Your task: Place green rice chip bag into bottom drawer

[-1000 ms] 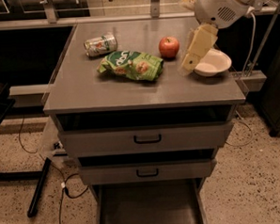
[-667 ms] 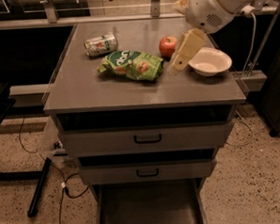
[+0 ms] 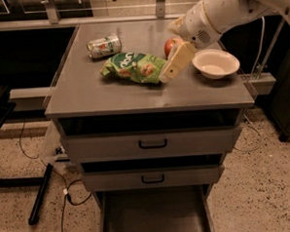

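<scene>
The green rice chip bag (image 3: 134,67) lies flat on the grey cabinet top (image 3: 109,93), near its middle. My gripper (image 3: 171,70) comes in from the upper right on the white arm, and its tan fingers (image 3: 177,60) point down-left at the bag's right end, just above it. The bottom drawer (image 3: 152,216) is pulled out at the foot of the cabinet, showing a plain grey floor with nothing in it.
A small green-and-silver can (image 3: 104,46) lies on its side at the back left. A red apple (image 3: 172,45) sits behind the gripper. A white bowl (image 3: 215,63) stands at the right. The two upper drawers (image 3: 153,144) with black handles are partly open. Cables lie on the floor at left.
The arm has swung left and down, from over the white bowl past the apple to the right end of the green bag. Nothing on the cabinet top has moved.
</scene>
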Motion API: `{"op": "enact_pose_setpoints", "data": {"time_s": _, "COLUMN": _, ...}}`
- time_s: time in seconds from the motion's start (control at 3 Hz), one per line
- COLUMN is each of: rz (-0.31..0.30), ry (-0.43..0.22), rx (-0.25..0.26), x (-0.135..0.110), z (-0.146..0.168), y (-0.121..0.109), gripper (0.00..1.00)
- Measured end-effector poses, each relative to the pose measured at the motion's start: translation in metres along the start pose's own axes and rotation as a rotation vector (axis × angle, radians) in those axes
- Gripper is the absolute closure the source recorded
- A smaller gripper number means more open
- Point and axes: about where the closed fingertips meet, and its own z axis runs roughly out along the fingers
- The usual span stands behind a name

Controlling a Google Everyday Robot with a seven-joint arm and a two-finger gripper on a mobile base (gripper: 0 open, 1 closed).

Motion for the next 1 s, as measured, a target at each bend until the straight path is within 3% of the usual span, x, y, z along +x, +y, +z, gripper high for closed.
{"op": "enact_pose_setpoints", "data": {"time_s": 0.33, "rz": 0.054, "ry": -0.041, "rx": -0.015, "x": 0.011, "z": 0.019, "y": -0.006, "gripper": 0.0}}
{"op": "enact_pose_setpoints", "data": {"time_s": 1.0, "rz": 0.082, "ry": -0.053, "rx": 0.057, "x": 0.025, "z": 0.046, "y": -0.019, "gripper": 0.0}}
